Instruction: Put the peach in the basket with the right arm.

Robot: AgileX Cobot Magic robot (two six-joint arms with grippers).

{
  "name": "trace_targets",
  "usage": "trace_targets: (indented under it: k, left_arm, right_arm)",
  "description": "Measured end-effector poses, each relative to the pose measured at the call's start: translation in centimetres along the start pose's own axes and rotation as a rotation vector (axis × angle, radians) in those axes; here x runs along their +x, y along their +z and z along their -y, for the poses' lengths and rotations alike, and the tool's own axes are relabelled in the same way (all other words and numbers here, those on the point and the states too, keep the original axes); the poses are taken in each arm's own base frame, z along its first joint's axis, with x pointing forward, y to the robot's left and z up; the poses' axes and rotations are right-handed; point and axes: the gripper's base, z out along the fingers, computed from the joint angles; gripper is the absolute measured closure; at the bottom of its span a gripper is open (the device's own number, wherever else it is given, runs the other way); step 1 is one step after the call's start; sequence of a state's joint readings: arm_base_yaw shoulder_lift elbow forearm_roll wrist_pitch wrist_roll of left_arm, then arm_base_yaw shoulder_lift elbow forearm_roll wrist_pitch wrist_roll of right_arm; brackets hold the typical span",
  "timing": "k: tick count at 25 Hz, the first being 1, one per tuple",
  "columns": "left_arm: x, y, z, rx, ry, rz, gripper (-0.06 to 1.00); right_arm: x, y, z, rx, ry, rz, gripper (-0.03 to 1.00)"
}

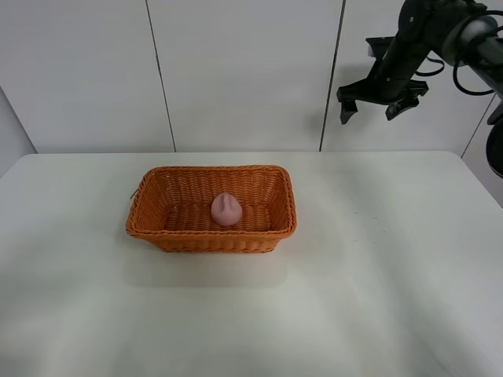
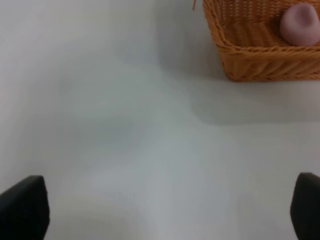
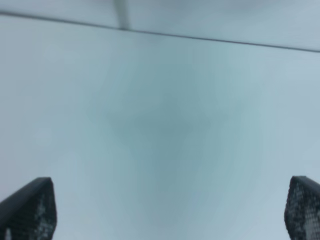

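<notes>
The pale pink peach [image 1: 225, 209] lies on the floor of the orange-brown wicker basket [image 1: 153, 228], near the middle. The left wrist view also catches the peach [image 2: 299, 24] inside a corner of the basket [image 2: 250, 62]. My right gripper [image 1: 371, 106] hangs high at the back right, well above the table and apart from the basket, open and empty. In the right wrist view its fingertips [image 3: 30, 210] stand wide apart over bare table. My left gripper [image 2: 165, 210] is open too, with only its dark fingertips [image 2: 22, 207] showing; it is out of the exterior high view.
The white table [image 1: 377, 259] stretches wide around the basket. A white panelled wall [image 1: 236, 71] stands behind it. The table's back edge [image 3: 200, 39] crosses the right wrist view.
</notes>
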State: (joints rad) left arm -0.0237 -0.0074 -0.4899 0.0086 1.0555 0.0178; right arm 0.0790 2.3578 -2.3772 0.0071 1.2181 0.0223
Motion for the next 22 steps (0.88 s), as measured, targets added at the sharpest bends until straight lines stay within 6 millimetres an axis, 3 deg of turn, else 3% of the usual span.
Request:
trace_targets:
  k: [4,9,13,19,22]
  left_arm:
    - [0.0,0.0,0.0,0.000,0.000,0.000,-0.05]
    - [0.0,0.0,0.0,0.000,0.000,0.000,-0.05]
    - [0.0,0.0,0.0,0.000,0.000,0.000,-0.05]
    - [0.0,0.0,0.0,0.000,0.000,0.000,-0.05]
    - [0.0,0.0,0.0,0.000,0.000,0.000,-0.05]
  right_arm:
    - [0.0,0.0,1.7,0.000,0.037,0.001,0.27]
    - [0.0,-0.1,1.6,-0.015,0.044,0.003,0.27]
    - [0.3,-1.3,1.5,-0.015,0.044,0.000,0.27]
    - [3.4,-5.5,1.4,-0.021,0.049,-0.061,0.27]
    - [6.6,-8.0,1.3,-0.023,0.047,-0.119,0.27]
